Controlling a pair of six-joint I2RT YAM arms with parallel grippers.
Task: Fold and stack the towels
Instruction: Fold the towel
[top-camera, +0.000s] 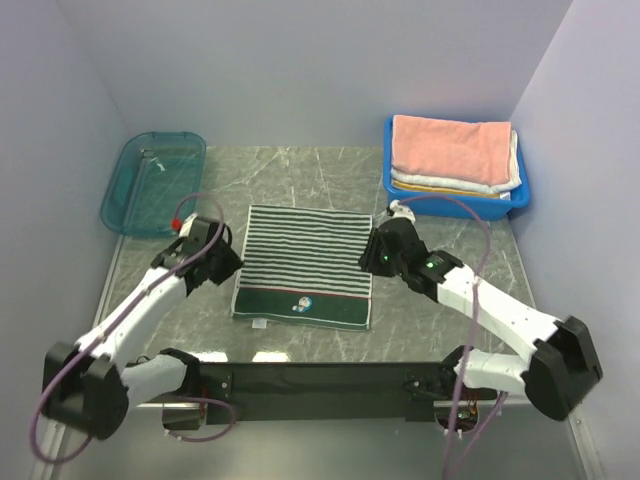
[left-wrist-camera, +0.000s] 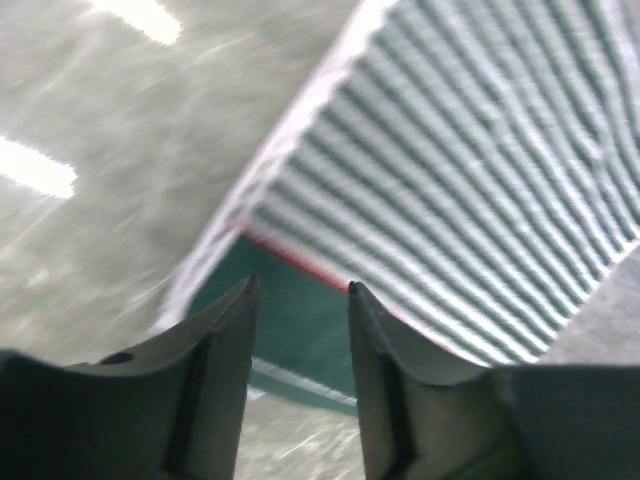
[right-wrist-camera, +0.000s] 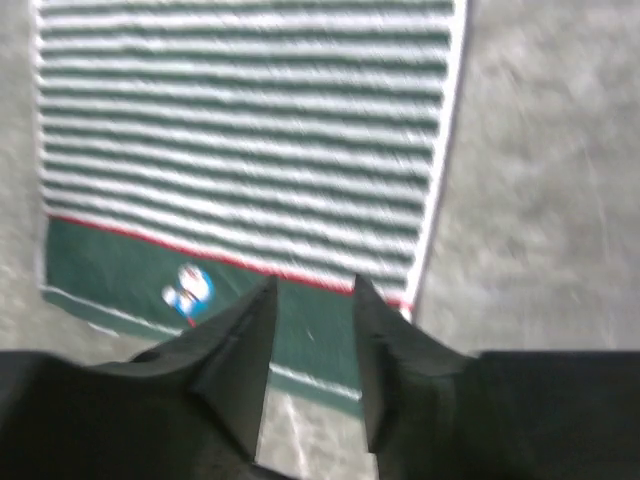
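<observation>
- Nearest the arms, the dark green band (top-camera: 300, 305) of the striped towel (top-camera: 305, 250) runs along the cloth's near edge, with a small cartoon badge (right-wrist-camera: 187, 288) on it. The towel is spread flat and unfolded at the middle of the table (top-camera: 300, 170).
- The left gripper (top-camera: 232, 262) is held at the towel's left edge and the right gripper (top-camera: 368, 256) at its right edge. In both wrist views the fingers are seen apart, with nothing between them.
- The step in hand is judged to be the first fold. It is best done with both near corners pinched at the same moment, only the cloth being caught, and with the two arms carried in step so that the edges are laid square.
- The fold is likely to be skewed if one side is lifted ahead of the other, since soft cloth sags and drags.
- Farther back on the right, a blue basket (top-camera: 455, 210) is seen with a pink towel (top-camera: 450, 148) folded on top of paler folded towels (top-camera: 455, 183). That stack is judged to be where the striped one is bound.
- The basket's near wall stands close beyond the right gripper and is to be cleared.
- At the far left, a teal tray (top-camera: 118, 205) sits well apart from the towel.
</observation>
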